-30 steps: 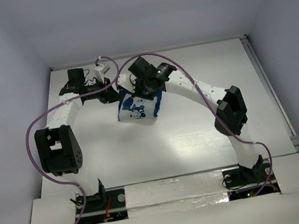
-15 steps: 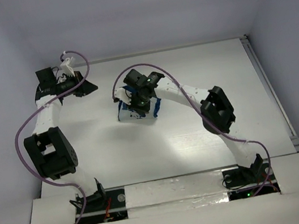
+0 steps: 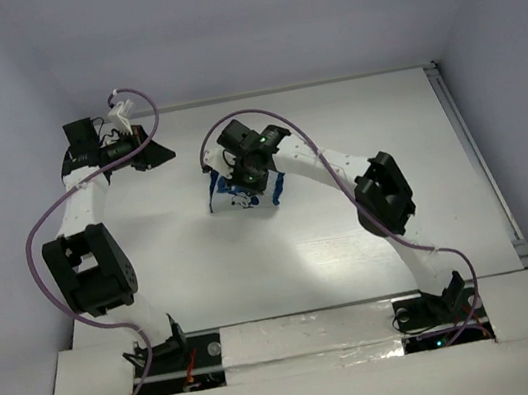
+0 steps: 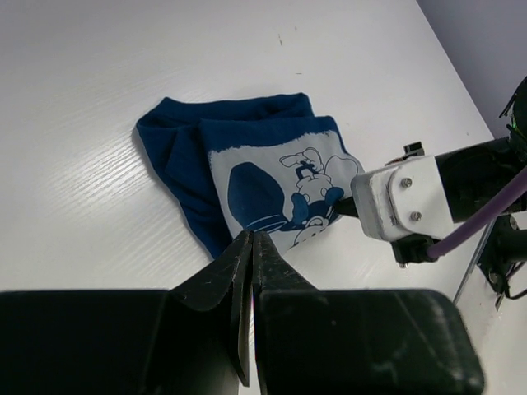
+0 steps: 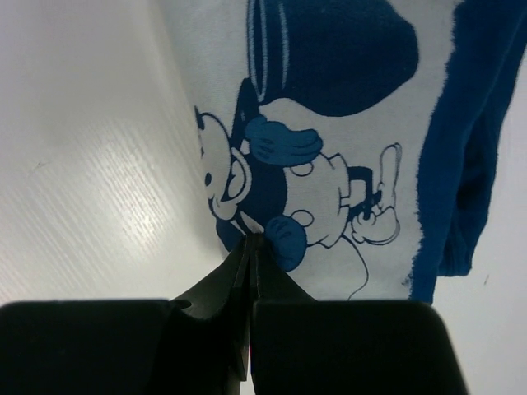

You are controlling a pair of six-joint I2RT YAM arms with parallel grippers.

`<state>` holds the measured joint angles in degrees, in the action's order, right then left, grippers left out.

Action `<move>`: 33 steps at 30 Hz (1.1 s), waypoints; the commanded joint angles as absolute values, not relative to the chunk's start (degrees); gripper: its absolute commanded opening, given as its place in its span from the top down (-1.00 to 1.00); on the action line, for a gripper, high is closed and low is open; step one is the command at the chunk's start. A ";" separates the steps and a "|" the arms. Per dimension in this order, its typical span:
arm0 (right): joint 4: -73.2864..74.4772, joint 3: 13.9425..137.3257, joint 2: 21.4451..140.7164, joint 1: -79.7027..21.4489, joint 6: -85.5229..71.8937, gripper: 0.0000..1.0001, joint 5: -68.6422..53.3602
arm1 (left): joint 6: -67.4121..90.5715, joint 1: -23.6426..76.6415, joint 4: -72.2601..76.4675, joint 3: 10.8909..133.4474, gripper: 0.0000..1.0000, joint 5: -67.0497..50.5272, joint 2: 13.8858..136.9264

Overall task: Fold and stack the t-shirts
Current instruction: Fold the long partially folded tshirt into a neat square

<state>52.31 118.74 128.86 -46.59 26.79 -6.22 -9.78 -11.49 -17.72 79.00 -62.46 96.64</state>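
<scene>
The folded t-shirt [image 3: 234, 202] lay past the centre of the table [image 3: 351, 234]. My right gripper [image 5: 251, 239], tips together, sat at its print. The left gripper [image 4: 251, 239], closed too, hung at the shirt's ten o'clock. I judged light pressing best, without dragging.

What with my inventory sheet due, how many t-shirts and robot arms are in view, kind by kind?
Navy t-shirts: 1
Robot arms: 2 (left arm, right arm)
Total: 3
</scene>
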 commanded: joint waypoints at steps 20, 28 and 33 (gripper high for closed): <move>66.72 137.90 147.57 -45.80 21.45 1.00 -6.94 | -14.94 -7.47 -20.74 77.26 1.00 -66.27 96.50; 58.54 130.08 130.25 -44.65 19.95 1.00 -5.98 | -14.85 -2.81 -18.11 75.32 1.00 -64.51 97.03; 53.89 122.09 122.80 -43.60 20.04 0.86 -7.11 | -13.89 0.26 -15.56 74.27 1.00 -62.67 98.08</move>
